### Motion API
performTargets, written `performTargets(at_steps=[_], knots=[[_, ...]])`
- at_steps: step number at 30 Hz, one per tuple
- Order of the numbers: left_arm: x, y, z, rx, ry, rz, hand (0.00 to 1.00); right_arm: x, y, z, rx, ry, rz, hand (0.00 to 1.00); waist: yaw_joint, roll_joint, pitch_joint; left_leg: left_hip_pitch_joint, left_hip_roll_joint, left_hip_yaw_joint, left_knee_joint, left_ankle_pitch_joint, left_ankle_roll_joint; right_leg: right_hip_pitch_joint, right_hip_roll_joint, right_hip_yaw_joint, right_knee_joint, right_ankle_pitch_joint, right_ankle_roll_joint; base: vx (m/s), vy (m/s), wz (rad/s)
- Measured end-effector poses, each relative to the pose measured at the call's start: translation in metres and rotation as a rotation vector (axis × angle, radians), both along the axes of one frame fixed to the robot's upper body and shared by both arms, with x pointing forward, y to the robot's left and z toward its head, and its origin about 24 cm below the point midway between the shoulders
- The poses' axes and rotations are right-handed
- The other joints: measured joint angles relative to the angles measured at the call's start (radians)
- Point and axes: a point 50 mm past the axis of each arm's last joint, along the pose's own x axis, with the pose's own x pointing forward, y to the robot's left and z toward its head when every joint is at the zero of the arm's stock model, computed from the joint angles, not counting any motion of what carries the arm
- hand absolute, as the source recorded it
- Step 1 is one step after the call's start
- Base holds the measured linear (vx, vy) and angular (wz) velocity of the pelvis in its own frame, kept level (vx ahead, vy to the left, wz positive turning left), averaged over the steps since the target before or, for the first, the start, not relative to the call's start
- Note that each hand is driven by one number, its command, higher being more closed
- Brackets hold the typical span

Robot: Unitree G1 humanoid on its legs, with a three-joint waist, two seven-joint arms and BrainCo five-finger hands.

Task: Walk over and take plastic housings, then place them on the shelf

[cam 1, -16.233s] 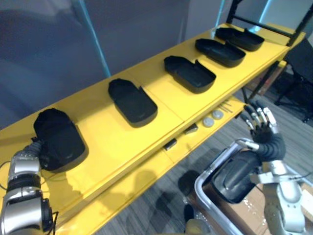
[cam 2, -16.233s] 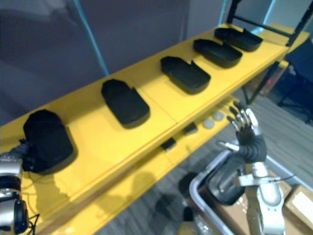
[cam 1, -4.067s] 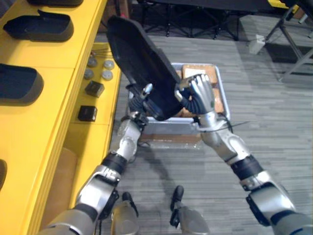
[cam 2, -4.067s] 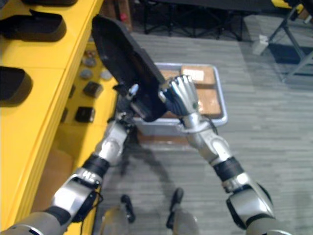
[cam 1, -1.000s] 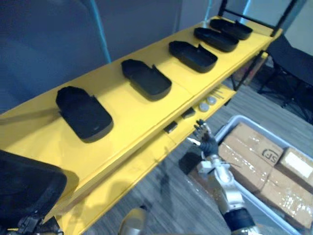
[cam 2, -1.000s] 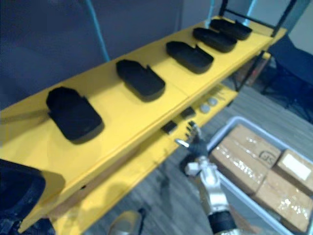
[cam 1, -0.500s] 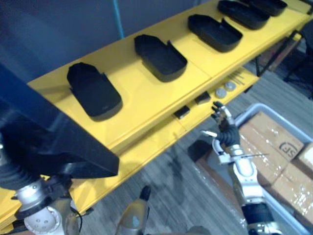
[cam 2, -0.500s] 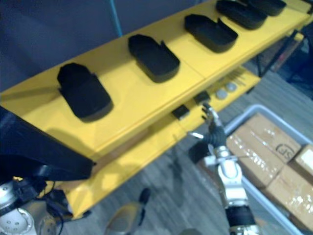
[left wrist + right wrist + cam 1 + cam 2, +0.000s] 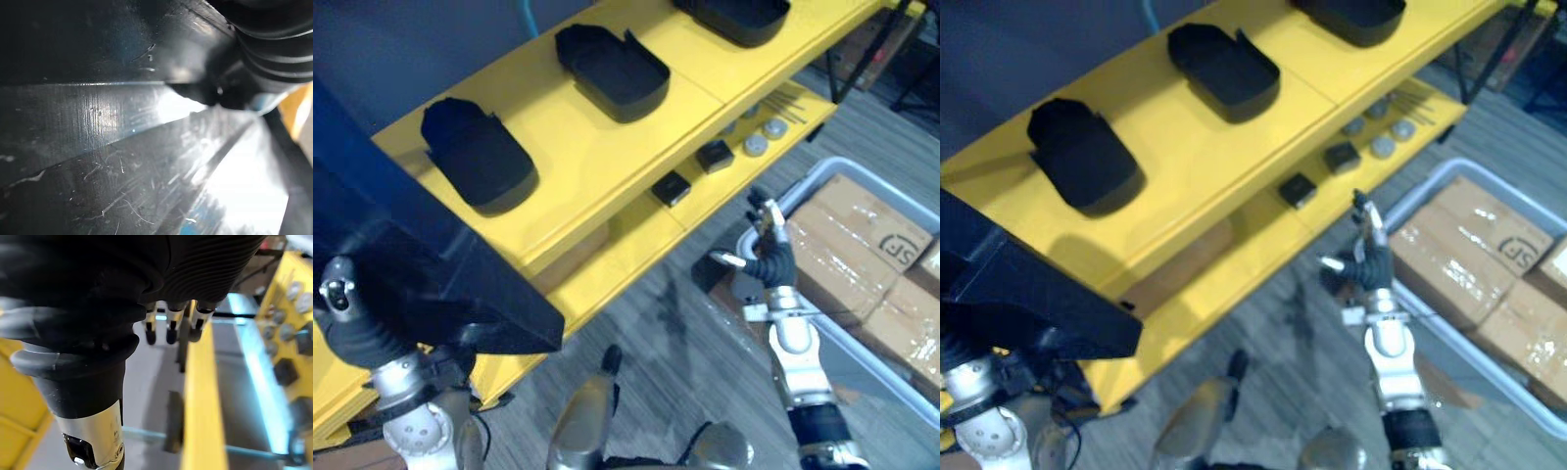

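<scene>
Fig.: L hand, thumb clamped on carried housing; long axis far-left to near-right. Free shelf space lies directly beyond, left of the placed housings. R hand loose-fingered, empty, farther off.

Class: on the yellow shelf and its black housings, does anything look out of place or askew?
Yes. The large housing at the left hand is tilted across the yellow shelf's front edge, not laid flat. The nearest shelf housing lies open side up, the next housing likewise. The right hand idles, open.
</scene>
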Motion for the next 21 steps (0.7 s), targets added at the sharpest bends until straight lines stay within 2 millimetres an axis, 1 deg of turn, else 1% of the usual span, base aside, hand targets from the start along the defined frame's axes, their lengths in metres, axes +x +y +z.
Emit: performTargets(at_steps=[1, 2, 3, 4, 5, 6, 7, 8, 9, 10, 11, 12, 13, 14, 15, 16, 17, 18, 19, 20, 21], knots=[[-0.004, 0.006, 0.002, 0.017, -0.001, 0.039, 1.00, -0.001, 0.002, 0.001, 0.028, -0.021, -0.012, 0.00, 0.008, -0.012, -0.011, 0.000, 0.005, 0.033, 0.019, -0.023, 0.013, 0.037, -0.001, -0.027, -0.038, 0.006, 0.012, 0.14, 0.106, 0.41], [-0.006, 0.008, 0.003, 0.025, -0.003, 0.064, 1.00, -0.005, 0.002, -0.002, 0.046, -0.017, -0.023, 0.00, 0.015, -0.026, -0.031, 0.002, 0.017, 0.083, 0.051, -0.052, 0.031, 0.060, 0.001, -0.046, -0.026, 0.037, 0.025, 0.16, 0.074, 0.43], [-0.006, 0.009, 0.003, 0.017, -0.008, 0.072, 1.00, -0.006, 0.001, 0.000, 0.046, -0.026, -0.027, 0.00, 0.019, -0.017, -0.035, -0.001, 0.020, 0.080, 0.068, -0.070, 0.021, 0.044, -0.012, -0.024, 0.044, 0.055, -0.014, 0.16, 0.099, 0.40], [-0.008, 0.010, 0.003, 0.025, -0.002, 0.107, 1.00, -0.006, 0.003, 0.001, 0.056, -0.034, -0.030, 0.00, 0.023, -0.015, -0.044, 0.011, 0.017, 0.069, 0.081, -0.087, 0.036, -0.032, -0.046, 0.048, 0.194, 0.133, -0.120, 0.18, 0.139, 0.26], [-0.012, 0.013, 0.004, 0.041, 0.003, 0.148, 1.00, -0.005, 0.009, 0.002, 0.067, -0.039, -0.016, 0.00, 0.025, -0.020, -0.058, 0.044, 0.025, 0.064, 0.053, -0.097, 0.042, -0.099, -0.058, 0.132, 0.298, 0.265, -0.157, 0.21, 0.156, 0.17], [-0.013, 0.014, 0.006, 0.061, 0.007, 0.165, 1.00, -0.004, 0.011, 0.004, 0.070, -0.046, -0.009, 0.00, 0.024, -0.022, -0.066, 0.066, 0.029, 0.056, 0.032, -0.097, 0.047, -0.127, -0.063, 0.164, 0.341, 0.340, -0.155, 0.29, 0.079, 0.06], [-0.014, 0.015, 0.012, 0.090, -0.001, 0.183, 1.00, -0.001, 0.013, 0.010, 0.071, -0.075, 0.003, 0.00, 0.023, -0.017, -0.075, 0.106, 0.040, 0.036, 0.001, -0.099, 0.062, -0.178, -0.060, 0.206, 0.407, 0.307, -0.158, 0.29, 0.012, 0.08], [-0.012, 0.017, 0.016, 0.104, -0.013, 0.196, 1.00, 0.004, 0.014, 0.021, 0.063, -0.116, 0.014, 0.00, 0.022, -0.004, -0.083, 0.140, 0.062, 0.022, -0.021, -0.106, 0.066, -0.216, -0.026, 0.222, 0.397, 0.221, -0.162, 0.28, 0.015, 0.09], [-0.010, 0.017, 0.018, 0.099, -0.024, 0.199, 1.00, 0.006, 0.014, 0.026, 0.059, -0.136, 0.017, 0.00, 0.020, 0.008, -0.089, 0.150, 0.075, 0.016, -0.028, -0.110, 0.066, -0.237, 0.003, 0.229, 0.357, 0.192, -0.161, 0.24, 0.022, 0.13], [-0.006, 0.017, 0.021, 0.087, -0.047, 0.194, 1.00, 0.009, 0.013, 0.035, 0.045, -0.169, 0.019, 0.00, 0.019, 0.017, -0.116, 0.159, 0.097, 0.001, -0.043, -0.118, 0.063, -0.274, 0.063, 0.239, 0.217, 0.160, -0.152, 0.23, -0.010, 0.35], [0.000, 0.017, 0.024, 0.077, -0.055, 0.189, 1.00, 0.010, 0.009, 0.040, 0.025, -0.185, 0.013, 0.00, 0.016, 0.033, -0.132, 0.162, 0.107, -0.024, -0.044, -0.129, 0.058, -0.288, 0.114, 0.270, 0.050, 0.165, -0.145, 0.24, -0.038, 0.49], [0.003, 0.018, 0.025, 0.072, -0.060, 0.186, 1.00, 0.011, 0.006, 0.042, 0.015, -0.189, 0.005, 0.00, 0.015, 0.030, -0.140, 0.165, 0.109, -0.039, -0.040, -0.140, 0.054, -0.295, 0.132, 0.292, -0.023, 0.173, -0.133, 0.27, -0.105, 0.68], [0.006, 0.020, 0.025, 0.053, -0.060, 0.181, 1.00, 0.011, 0.002, 0.044, 0.002, -0.195, -0.005, 0.00, 0.017, 0.022, -0.149, 0.183, 0.110, -0.062, -0.039, -0.154, 0.046, -0.300, 0.150, 0.328, -0.124, 0.189, -0.113, 0.22, -0.130, 0.61], [0.006, 0.021, 0.023, 0.038, -0.048, 0.178, 1.00, 0.011, 0.001, 0.045, -0.002, -0.196, -0.009, 0.00, 0.015, 0.026, -0.152, 0.188, 0.110, -0.080, -0.036, -0.162, 0.035, -0.300, 0.156, 0.342, -0.164, 0.197, -0.106, 0.30, -0.233, 0.76], [0.007, 0.023, 0.020, 0.025, -0.026, 0.182, 1.00, 0.011, -0.001, 0.045, -0.003, -0.198, -0.021, 0.00, 0.015, 0.010, -0.170, 0.197, 0.110, -0.103, -0.031, -0.177, 0.019, -0.297, 0.166, 0.366, -0.218, 0.226, -0.107, 0.30, -0.332, 0.92], [0.007, 0.025, 0.015, 0.013, 0.006, 0.185, 1.00, 0.011, -0.003, 0.047, -0.005, -0.203, -0.032, 0.00, 0.018, -0.014, -0.198, 0.193, 0.104, -0.135, -0.022, -0.203, -0.008, -0.285, 0.179, 0.384, -0.274, 0.272, -0.105, 0.36, -0.477, 0.95], [0.006, 0.026, 0.014, 0.007, 0.013, 0.184, 1.00, 0.011, -0.003, 0.049, -0.005, -0.210, -0.039, 0.00, 0.020, -0.028, -0.207, 0.195, 0.100, -0.148, -0.020, -0.215, -0.024, -0.272, 0.179, 0.387, -0.287, 0.319, -0.094, 0.30, -0.447, 1.02], [0.005, 0.025, 0.006, -0.039, 0.035, 0.186, 1.00, 0.012, -0.008, 0.052, -0.020, -0.220, -0.056, 0.00, 0.022, -0.003, -0.226, 0.198, 0.134, -0.150, -0.018, -0.230, -0.049, -0.257, 0.200, 0.358, -0.279, 0.364, -0.062, 0.30, -0.416, 0.64], [0.000, 0.025, -0.001, -0.068, 0.061, 0.204, 1.00, 0.013, -0.009, 0.057, -0.032, -0.233, -0.055, 0.00, 0.032, 0.025, -0.251, 0.197, 0.174, -0.119, -0.024, -0.226, -0.058, -0.253, 0.230, 0.341, -0.282, 0.358, -0.076, 0.31, -0.333, 0.51], [-0.004, 0.026, -0.007, -0.092, 0.079, 0.216, 1.00, 0.016, -0.009, 0.065, -0.045, -0.258, -0.051, 0.00, 0.036, 0.047, -0.264, 0.198, 0.203, -0.089, -0.044, -0.210, -0.083, -0.249, 0.248, 0.324, -0.283, 0.352, -0.086, 0.29, -0.280, 0.27], [-0.004, 0.026, -0.009, -0.105, 0.089, 0.221, 1.00, 0.016, -0.011, 0.071, -0.057, -0.279, -0.052, 0.00, 0.038, 0.062, -0.273, 0.201, 0.225, -0.034, -0.069, -0.186, -0.103, -0.236, 0.253, 0.297, -0.290, 0.345, -0.098, 0.26, -0.238, 0.56]])
